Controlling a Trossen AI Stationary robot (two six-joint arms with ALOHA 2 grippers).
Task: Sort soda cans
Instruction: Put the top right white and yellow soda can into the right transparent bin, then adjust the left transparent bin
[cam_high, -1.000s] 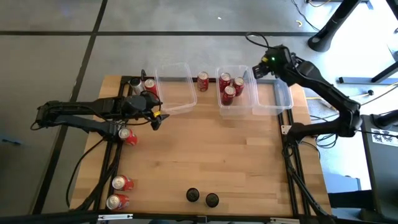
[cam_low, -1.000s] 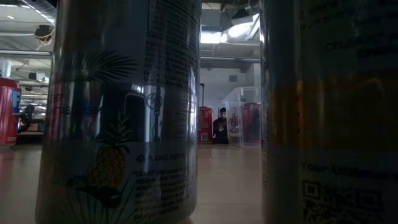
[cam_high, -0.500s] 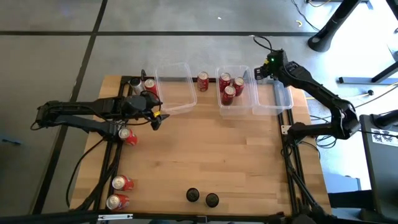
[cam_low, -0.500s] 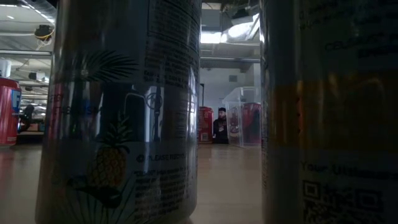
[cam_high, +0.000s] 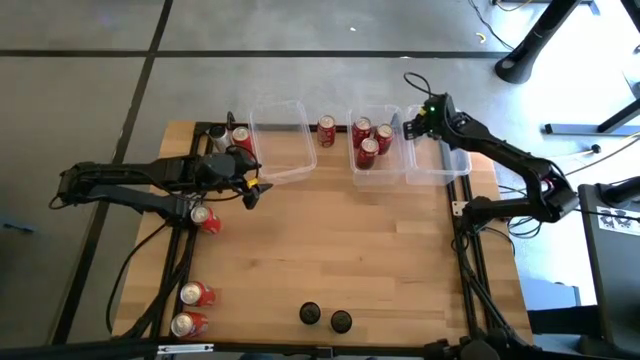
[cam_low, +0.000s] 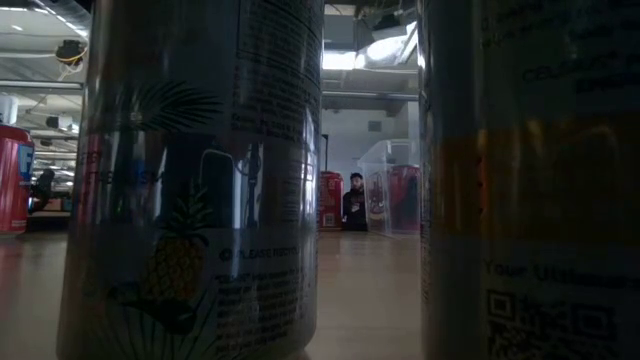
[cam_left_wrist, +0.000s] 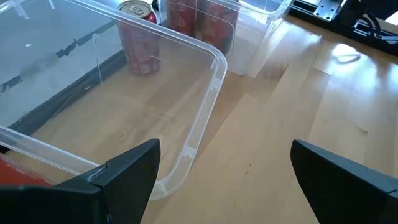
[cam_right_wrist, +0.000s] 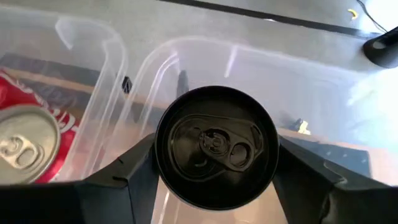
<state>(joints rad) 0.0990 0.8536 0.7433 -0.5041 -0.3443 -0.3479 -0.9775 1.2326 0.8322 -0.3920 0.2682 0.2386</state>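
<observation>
Wood, clear plastic and metal

The bench (cam_high: 330, 250) is pale, smooth wooden planking with a slight sheen; the bins (cam_left_wrist: 205, 93) are clear glossy plastic; the black can (cam_right_wrist: 216, 146) has a dark, faintly shiny metal top; the red cans (cam_high: 367, 150) have silvery metal tops.

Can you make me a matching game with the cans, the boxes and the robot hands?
Things:
1. right gripper
2. left gripper
3. middle bin
4. two black cans

States or places:
A. stand at the table's front edge
B. fingers open, nothing between them
C. shut on a black can
D. holds three red cans

Pairs: 1-C, 2-B, 3-D, 4-A
</observation>
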